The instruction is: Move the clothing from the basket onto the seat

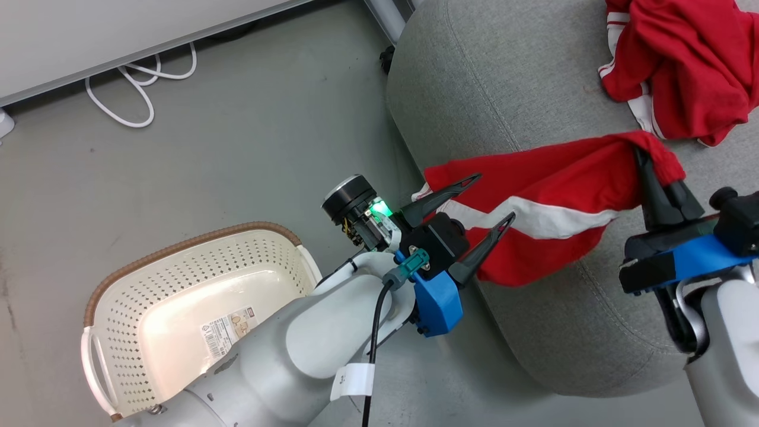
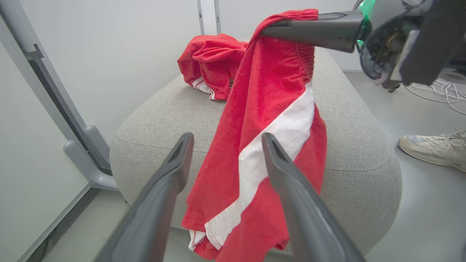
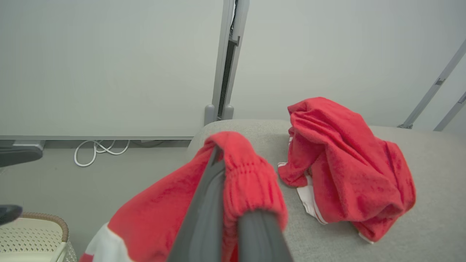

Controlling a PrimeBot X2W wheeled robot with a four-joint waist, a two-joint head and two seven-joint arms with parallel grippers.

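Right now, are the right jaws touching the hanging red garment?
Touching. Right wrist view: right gripper jaws shut on the elastic waistband of the hanging garment.

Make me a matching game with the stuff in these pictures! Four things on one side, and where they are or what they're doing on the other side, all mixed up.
Things
1. basket
2. left gripper
3. right gripper
4. crumpled garment

Places or states
A. heaped on top of the seat
B. open wide
C. standing on the floor
D. shut on the striped garment

Right pairs: 1-C, 2-B, 3-D, 4-A.
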